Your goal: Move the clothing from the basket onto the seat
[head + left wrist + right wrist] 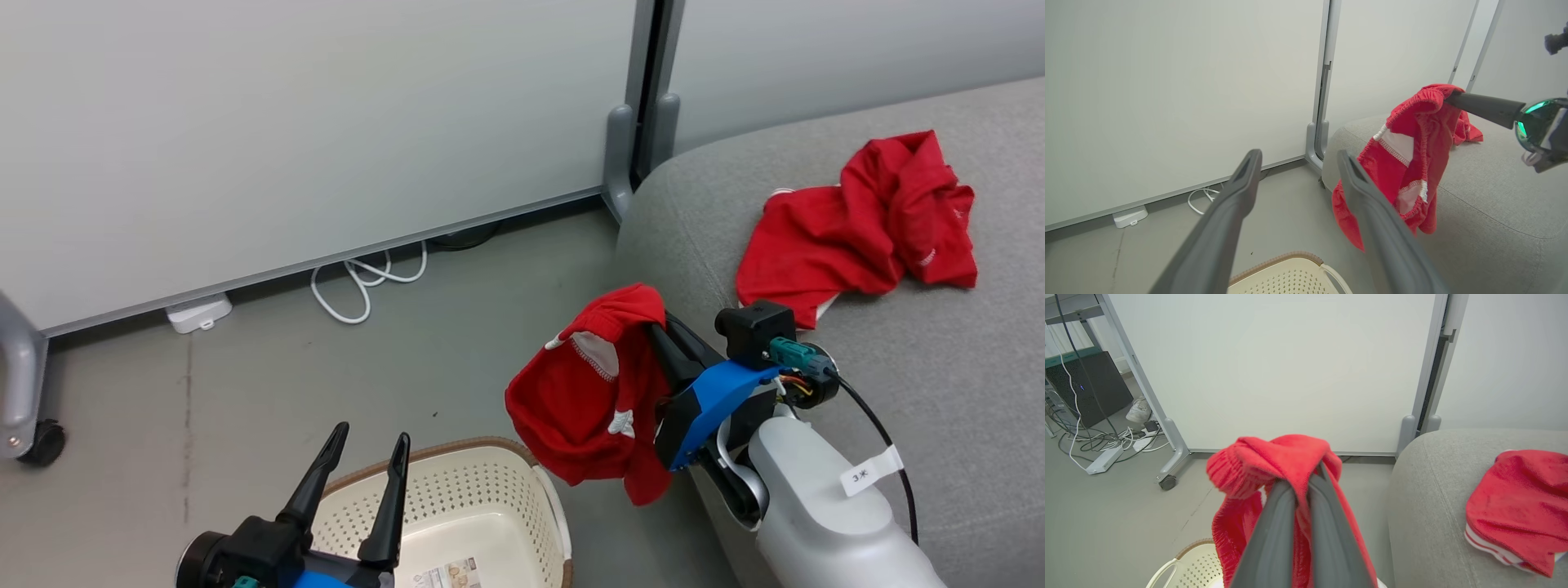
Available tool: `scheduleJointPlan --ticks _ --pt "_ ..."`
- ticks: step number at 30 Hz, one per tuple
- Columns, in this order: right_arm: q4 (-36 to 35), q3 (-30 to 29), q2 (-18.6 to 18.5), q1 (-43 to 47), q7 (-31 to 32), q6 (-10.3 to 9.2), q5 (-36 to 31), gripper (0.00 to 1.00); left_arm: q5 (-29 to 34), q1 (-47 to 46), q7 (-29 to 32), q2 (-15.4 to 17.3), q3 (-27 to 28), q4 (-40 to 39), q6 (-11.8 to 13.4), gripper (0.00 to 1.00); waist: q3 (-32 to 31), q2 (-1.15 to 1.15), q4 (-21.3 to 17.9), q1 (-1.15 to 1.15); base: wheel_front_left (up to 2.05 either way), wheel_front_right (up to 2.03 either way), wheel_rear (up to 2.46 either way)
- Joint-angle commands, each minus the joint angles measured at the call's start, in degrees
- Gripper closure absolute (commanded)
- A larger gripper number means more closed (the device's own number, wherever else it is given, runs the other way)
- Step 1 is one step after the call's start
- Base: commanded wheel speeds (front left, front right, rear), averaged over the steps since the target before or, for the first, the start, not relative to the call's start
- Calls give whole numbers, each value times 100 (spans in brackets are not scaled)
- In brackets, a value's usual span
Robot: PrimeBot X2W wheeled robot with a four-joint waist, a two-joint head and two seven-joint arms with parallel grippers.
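Nearest, the left gripper (371,433) is being held over the cream-white perforated plastic basket (490,498) with the brown woven-look rim. Its long dark jaws are being held apart, with nothing between them. Just beyond, a bright red soft garment with white patches (580,400) is being dangled clear of the floor by the right gripper (657,331), jaws clamped on a fold, beside the large light grey upholstered seat (939,367). Farther back, a second red garment (865,220) is being borne, crumpled, on that cushion.
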Motion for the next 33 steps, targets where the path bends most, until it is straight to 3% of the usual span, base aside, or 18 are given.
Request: scheduleJointPlan --ticks 1,18,25,33 --pt "-83 -17 -14 63 16 3 -25 100 72 6 -16 -37 65 -38 -51 0 85 0 -203 0 0 0 0" --pt "-1152 -250 13 512 307 3 -207 100 515 -231 -16 -306 519 -89 -315 0 440 0 -1644 0 0 0 0" --pt "-1518 -343 15 691 441 3 -273 100 559 -272 -15 -283 578 -83 -347 0 532 0 -1952 0 0 0 0" --pt "-1819 -448 20 798 571 3 -347 100 547 -332 -15 -253 524 -115 -352 0 603 0 -2030 0 0 0 0"
